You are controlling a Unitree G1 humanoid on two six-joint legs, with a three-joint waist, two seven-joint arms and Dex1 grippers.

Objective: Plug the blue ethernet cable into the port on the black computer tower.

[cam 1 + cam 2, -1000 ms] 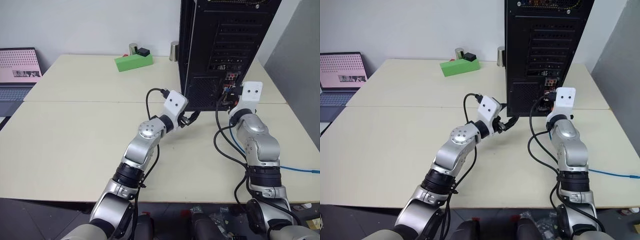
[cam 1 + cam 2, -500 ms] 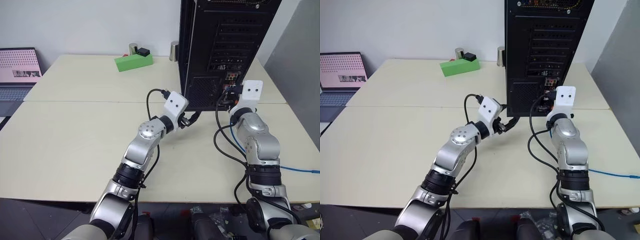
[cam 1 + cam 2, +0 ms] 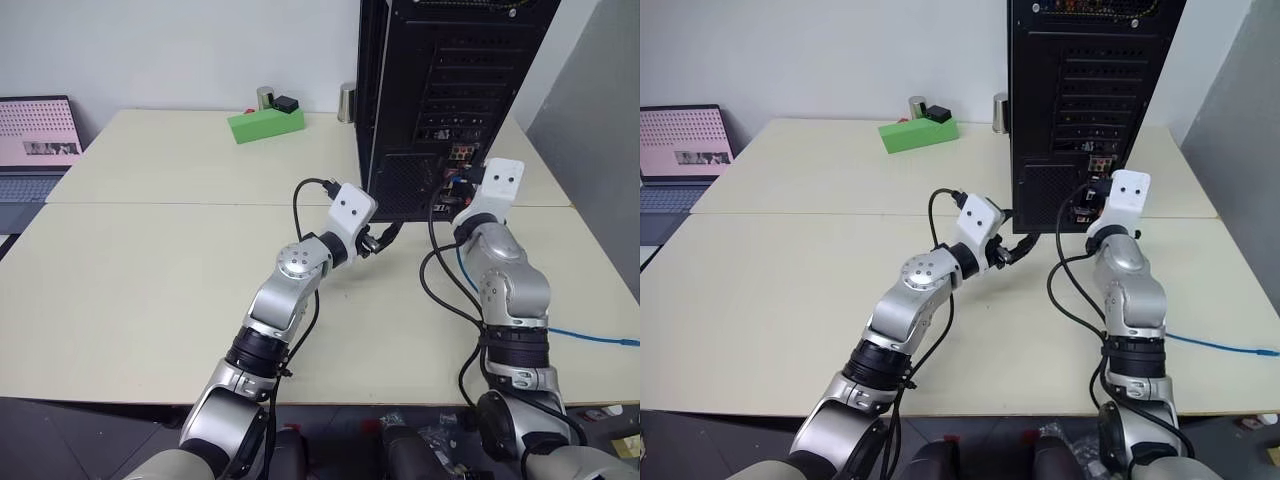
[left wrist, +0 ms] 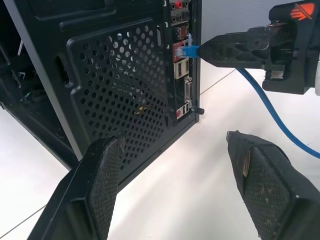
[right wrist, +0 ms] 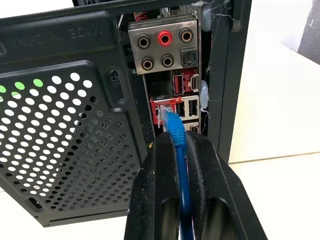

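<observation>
**Plug at the port, right gripper clamped on cable**

Head views: your black computer tower [image 3: 440, 90] stands upright at the far side of the table [image 3: 150, 280], rear panel facing you. Your right gripper [image 3: 1092, 193] sits right up against the lower rear panel by the connectors. The blue ethernet cable [image 3: 590, 337] trails across the table to the right edge. Your left gripper [image 3: 378, 238] hangs near the tower's bottom left corner. Green box [image 3: 266, 122] and laptop [image 3: 38, 140] sit far off to the left.

Left wrist view: your left fingers [image 4: 102, 175] stand wide apart, nothing between them, facing the mesh vent [image 4: 125, 95]. The right gripper comes in from the side, cable plug tip at a red-framed port [image 4: 180, 50].

Right wrist view: your right fingers [image 5: 162, 190] are pinched tight on the blue cable, plug end at the red port's mouth. Can't tell if it's fully seated.
</observation>
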